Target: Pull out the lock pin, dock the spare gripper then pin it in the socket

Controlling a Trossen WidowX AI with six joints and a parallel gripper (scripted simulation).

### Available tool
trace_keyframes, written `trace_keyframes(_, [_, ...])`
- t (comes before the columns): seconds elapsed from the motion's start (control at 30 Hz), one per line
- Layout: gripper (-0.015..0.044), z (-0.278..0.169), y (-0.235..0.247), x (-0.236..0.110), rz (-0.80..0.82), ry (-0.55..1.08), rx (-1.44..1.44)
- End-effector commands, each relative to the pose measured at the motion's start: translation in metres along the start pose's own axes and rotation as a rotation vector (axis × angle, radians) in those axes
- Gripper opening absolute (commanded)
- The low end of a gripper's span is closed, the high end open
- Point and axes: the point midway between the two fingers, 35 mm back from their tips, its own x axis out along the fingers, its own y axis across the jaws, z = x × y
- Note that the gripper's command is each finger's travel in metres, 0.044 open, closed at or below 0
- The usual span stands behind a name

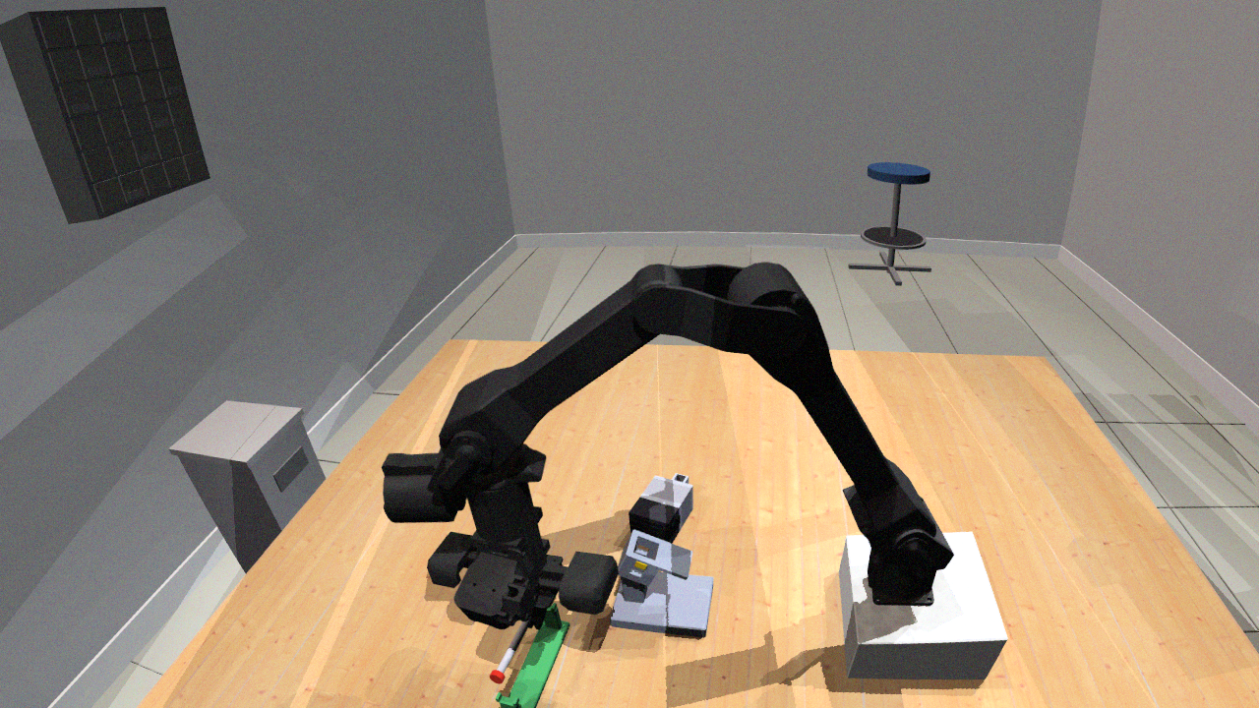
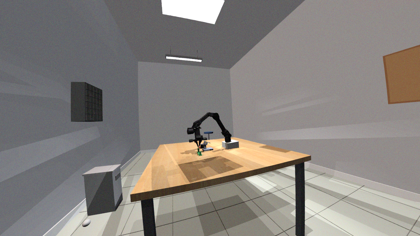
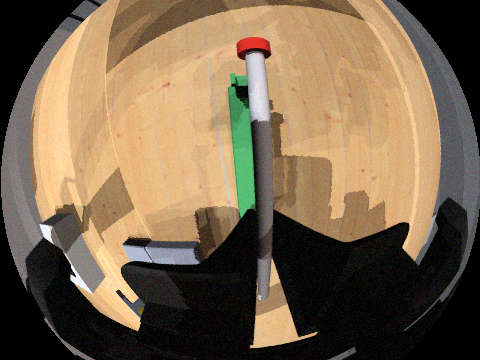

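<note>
Pinching the lock pin (image 3: pixel 262 160) in my gripper (image 3: pixel 258 215) — red cap forward, mount (image 1: pixel 662 600) lying to the left.

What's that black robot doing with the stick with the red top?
The arm's gripper has its fingers shut on the pin, a grey rod with a red cap, held above a green cradle on the table. Beside it stands the grey mount, and a spare gripper sits just behind that, not docked yet.

Red-capped grey lock pin (image 3: pixel 262 140) (gripped) above green cradle (image 3: pixel 243 154).
</note>
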Motion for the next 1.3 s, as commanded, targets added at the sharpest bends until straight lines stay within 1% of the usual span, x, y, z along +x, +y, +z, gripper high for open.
trace_keyframes(0.0, [0.0,0.001,0.0,0.003,0.002,-0.002,-0.01])
trace_keyframes(0.7, [0.0,-0.002,-0.001,0.034,-0.01,-0.003,-0.01])
trace_keyframes(1.27, [0.0,-0.002,-0.001,0.037,-0.01,-0.003,-0.01])
